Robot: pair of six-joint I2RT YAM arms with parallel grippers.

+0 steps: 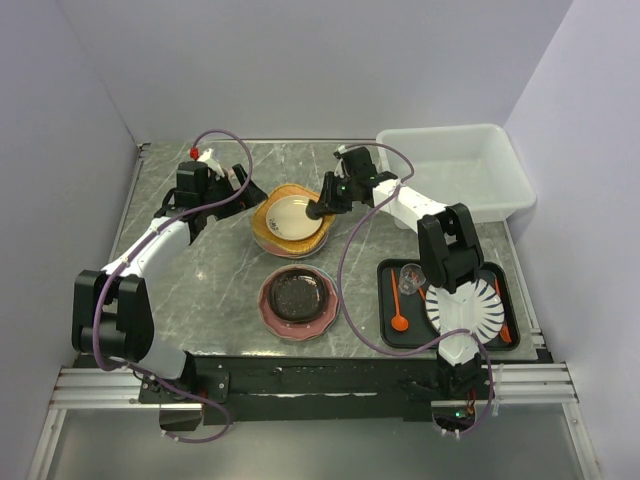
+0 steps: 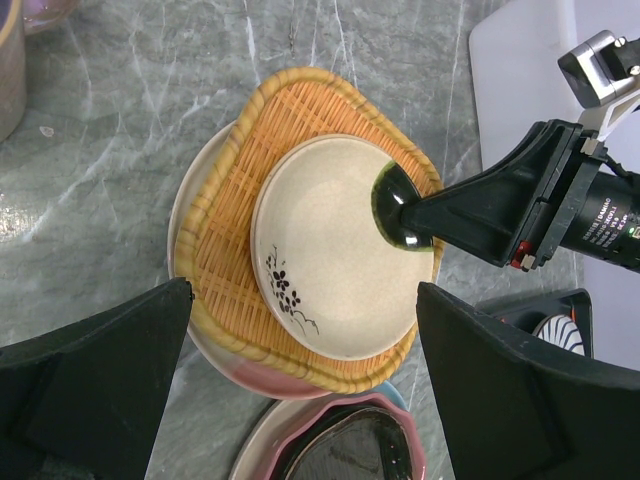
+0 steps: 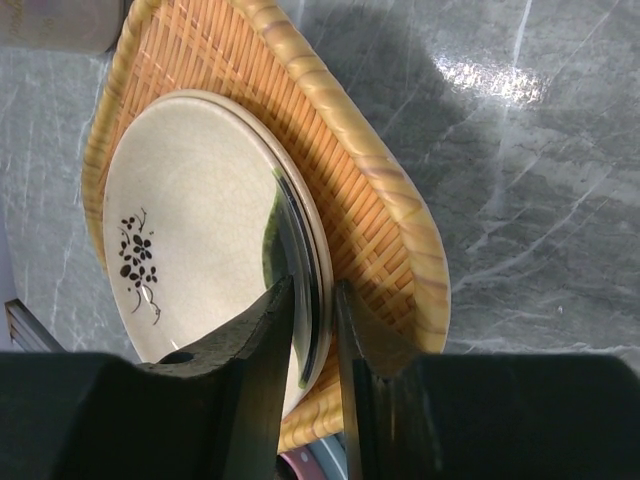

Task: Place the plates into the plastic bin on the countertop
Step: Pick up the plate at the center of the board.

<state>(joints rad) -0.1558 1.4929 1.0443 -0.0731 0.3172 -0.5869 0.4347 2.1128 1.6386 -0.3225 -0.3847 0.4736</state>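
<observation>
The small cream plate (image 1: 290, 217) (image 2: 330, 250) (image 3: 190, 220), with a dark flower sprig, lies in the orange woven rounded-square plate (image 1: 268, 206) (image 2: 225, 200) (image 3: 330, 120), which rests on a pink-and-white plate (image 2: 215, 345). My right gripper (image 1: 318, 210) (image 3: 315, 300) is part open around the cream plate's right rim, one finger at each face. To the left of this stack my left gripper (image 1: 238, 188) (image 2: 303, 300) hangs wide open, holding nothing. A black speckled plate (image 1: 297, 297) sits in a pink plate (image 1: 268, 303) nearer the bases. The plastic bin (image 1: 470, 170) stands at the back right of the countertop (image 1: 200, 270).
A black tray (image 1: 388, 322) at the front right holds a white plate with black stripes (image 1: 470, 308), a glass (image 1: 410, 277) and an orange spoon (image 1: 399, 312). A cup (image 2: 10, 60) stands left of the stack. The right arm's cable loops over the countertop.
</observation>
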